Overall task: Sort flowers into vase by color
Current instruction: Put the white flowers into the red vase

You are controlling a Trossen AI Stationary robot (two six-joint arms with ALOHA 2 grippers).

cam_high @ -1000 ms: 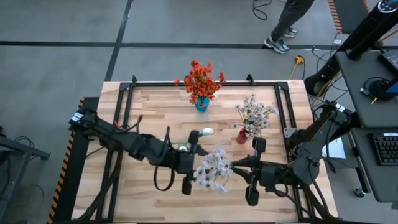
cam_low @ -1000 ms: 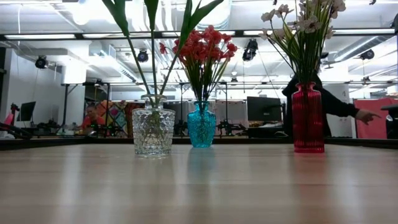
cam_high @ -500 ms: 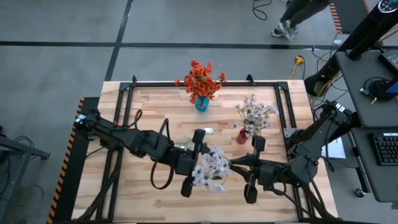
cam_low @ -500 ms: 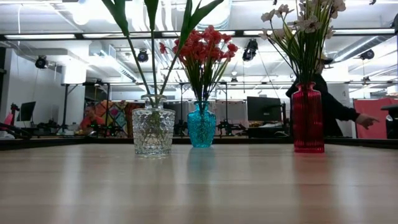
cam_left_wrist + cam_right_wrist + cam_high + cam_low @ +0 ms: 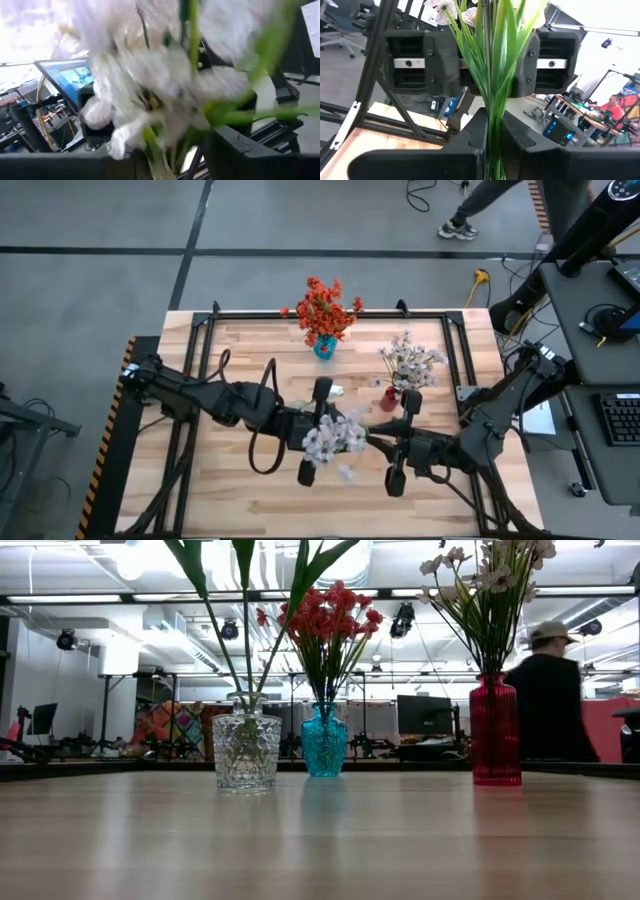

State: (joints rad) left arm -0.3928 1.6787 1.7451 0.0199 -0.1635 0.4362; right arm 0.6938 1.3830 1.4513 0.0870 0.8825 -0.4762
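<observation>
A pale pink-white flower bunch (image 5: 335,435) hangs in the air over the table's middle, lying about level between my two grippers. My right gripper (image 5: 372,442) is shut on its green stems (image 5: 492,75). My left gripper (image 5: 322,432) faces it, open, its fingers on either side of the blossom head (image 5: 150,75). A blue vase (image 5: 324,743) holds orange-red flowers (image 5: 322,308). A red vase (image 5: 495,730) holds pale blossoms (image 5: 410,362). A clear glass vase (image 5: 246,750) holds green stems. No gripper shows in the low view. My right gripper pinches the bundled green stems (image 5: 492,112) between its two fingers, coming level from the table's right side. The bunch is lifted clear, its blossoms pointing toward the left arm. My left gripper has the blossoms between its fingers (image 5: 230,150); whether they touch them I cannot tell.
The three vases stand in the table's far half, the clear one close under the left arm. A black frame (image 5: 300,315) runs round the tabletop. Bare wood (image 5: 230,500) lies along the near edge. A person (image 5: 548,700) stands in the room behind.
My left gripper has risen and gone toward the table's right onto the bunch, whose blossom head now lies between its fingers. The bunch, held by my right gripper, has shifted a little toward the far left. The person behind has walked on.
</observation>
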